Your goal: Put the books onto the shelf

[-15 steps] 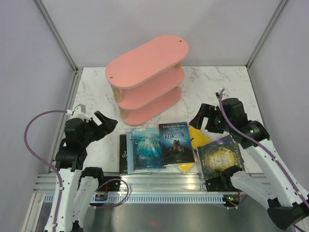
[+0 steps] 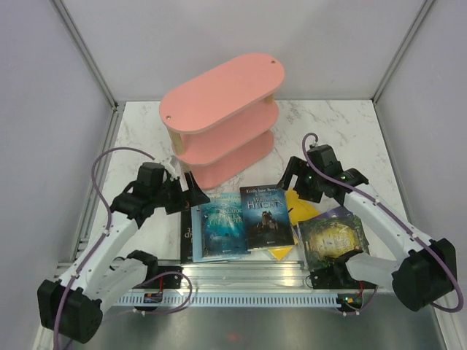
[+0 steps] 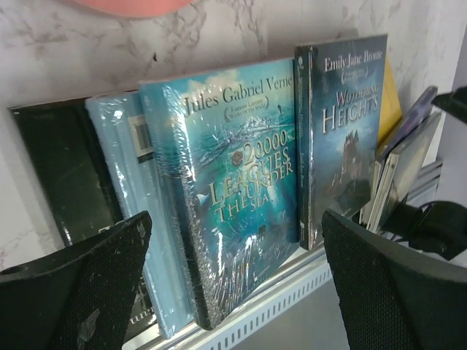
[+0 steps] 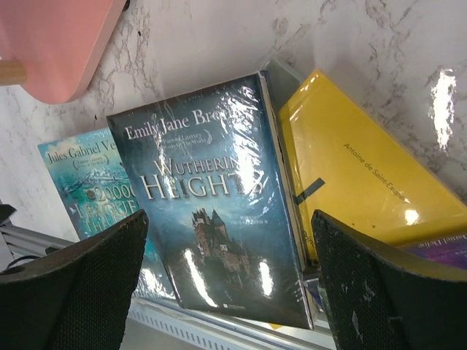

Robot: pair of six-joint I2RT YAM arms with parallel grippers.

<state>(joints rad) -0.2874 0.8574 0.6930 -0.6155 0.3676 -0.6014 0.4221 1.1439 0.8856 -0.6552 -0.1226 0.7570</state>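
The pink three-tier shelf (image 2: 222, 117) stands at the back of the marble table. Several books lie in a row at the near edge: black (image 2: 186, 235), pale grey-blue (image 2: 196, 237), teal-blue (image 2: 222, 227), dark castle (image 2: 268, 216), yellow (image 2: 300, 207) and green-gold (image 2: 332, 239). My left gripper (image 2: 191, 192) hangs open above the teal book's far left corner. In the left wrist view the left gripper (image 3: 235, 219) frames the teal book (image 3: 233, 146). My right gripper (image 2: 295, 179) is open over the castle book's far right corner; its wrist view shows the right gripper (image 4: 228, 217) straddling the castle book (image 4: 211, 204).
A slotted metal rail (image 2: 241, 297) runs along the near table edge right under the books. Grey walls close in the left, right and back. The shelf's bottom board (image 4: 58, 44) lies close behind the books.
Both arms have reached inward toward the books: the left gripper moved right and forward to the teal book, the right gripper moved left toward the castle book. Both stay open.
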